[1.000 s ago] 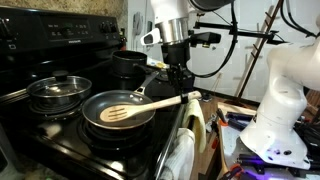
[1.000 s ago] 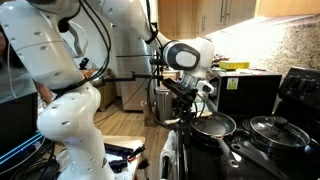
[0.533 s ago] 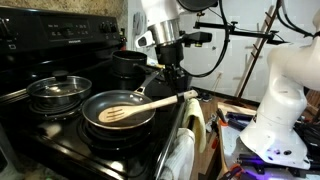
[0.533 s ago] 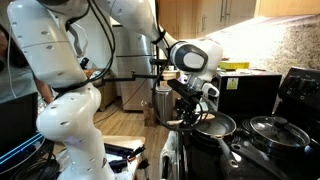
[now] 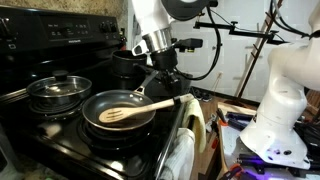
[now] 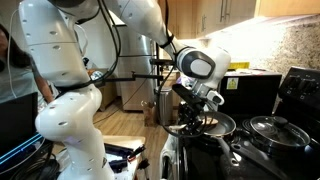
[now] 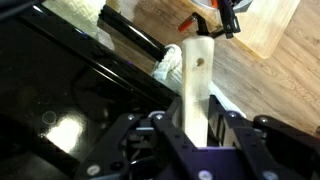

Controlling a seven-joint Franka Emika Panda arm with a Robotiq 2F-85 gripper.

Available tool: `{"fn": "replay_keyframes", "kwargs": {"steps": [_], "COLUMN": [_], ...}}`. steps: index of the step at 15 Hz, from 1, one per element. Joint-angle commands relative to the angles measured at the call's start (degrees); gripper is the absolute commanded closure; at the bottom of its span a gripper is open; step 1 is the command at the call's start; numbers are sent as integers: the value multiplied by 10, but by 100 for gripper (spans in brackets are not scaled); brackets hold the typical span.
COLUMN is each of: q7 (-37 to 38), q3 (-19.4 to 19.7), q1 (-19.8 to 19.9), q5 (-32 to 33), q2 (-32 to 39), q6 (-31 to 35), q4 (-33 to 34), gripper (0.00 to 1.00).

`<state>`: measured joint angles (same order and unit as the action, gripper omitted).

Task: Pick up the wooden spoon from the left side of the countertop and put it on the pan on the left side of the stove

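Observation:
The wooden spoon (image 5: pixel 140 106) lies tilted with its slotted head inside the pan (image 5: pixel 92 105) on the near burner of the black stove (image 5: pixel 60 130). Its handle reaches out past the pan's rim. My gripper (image 5: pixel 164 91) is shut on the handle near its free end. In the wrist view the light handle (image 7: pixel 197 80) runs up between the two fingers (image 7: pixel 168 126) of my gripper (image 7: pixel 197 126), with the stove's shiny black top (image 7: pixel 60 110) beside it. In an exterior view my gripper (image 6: pixel 195 118) hangs at the pan's rim (image 6: pixel 222 133); the spoon is hard to make out there.
A steel pot with a glass lid (image 5: pixel 58 90) stands beside the pan; it also shows in an exterior view (image 6: pixel 268 128). A dark deep pot (image 5: pixel 130 62) sits behind the gripper. A towel (image 5: pixel 186 150) hangs on the oven front. The back control panel (image 5: pixel 60 35) rises behind.
My gripper has moved a little towards the pan and lower, carrying the spoon's handle with it. The spoon's head has stayed in the pan.

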<state>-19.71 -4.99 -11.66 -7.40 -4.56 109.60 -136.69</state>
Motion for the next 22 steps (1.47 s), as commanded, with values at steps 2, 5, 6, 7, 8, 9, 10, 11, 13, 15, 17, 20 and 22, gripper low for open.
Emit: {"fn": "replay_keyframes", "kwargs": {"steps": [2, 5, 6, 7, 8, 9, 10, 11, 13, 15, 17, 20, 22], "q7": [-9, -11, -3, -2, -2, -1, 0, -3, 1, 2, -13, -85, -108], "q3": [-6, -9, -10, -11, -11, -12, -12, -13, -13, -14, -15, -26, -36], "q1": [16, 15, 15, 15, 15, 14, 14, 14, 14, 14, 12, 2, -4], "q5": [-4, -2, 4, 7, 8, 8, 7, 6, 6, 5, 0, 20, 50], "q2": [18, 18, 15, 14, 14, 14, 15, 16, 14, 9, 2, -16, -20], "q6": [-22, -31, -38, -43, -50, -53, -56, -60, -61, -59, -60, -40, -46], "q4": [23, 34, 40, 45, 50, 55, 60, 64, 66, 65, 65, 68, 83], "gripper": [93, 92, 92, 71, 45, 44, 40, 33, 20, 8, 0, 0, 0]}}
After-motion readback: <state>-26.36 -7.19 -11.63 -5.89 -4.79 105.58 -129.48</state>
